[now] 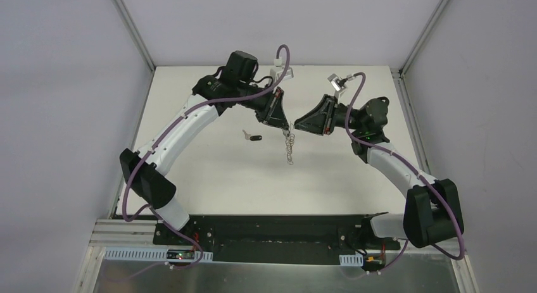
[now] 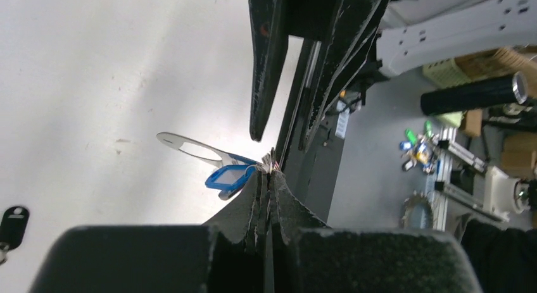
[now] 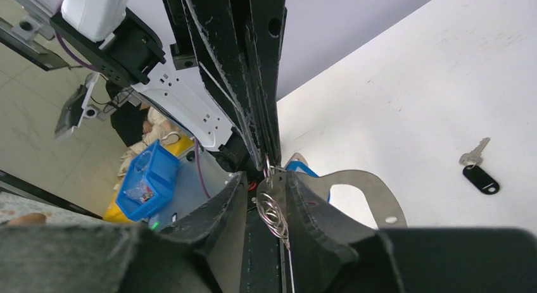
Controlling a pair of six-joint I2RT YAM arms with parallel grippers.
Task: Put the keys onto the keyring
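Shiny metal keyring (image 3: 380,195), glossy blue plastic key tag (image 2: 228,177) (matt white table (image 2: 95,84)).

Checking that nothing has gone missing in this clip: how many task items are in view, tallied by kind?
Keys: 2 (metal key with a black plastic head; key with a blue oval plastic tag)
Keyrings: 1 (pale silvery-white oval keyring loop, with its dangling metal clips)
Total: 3

Nothing readable is showing in any view: no text, number, brand or sign. The blue tag (image 2: 228,177) just beyond the tips of the left jaws is presenting only a pale window, too small to make out any writing.
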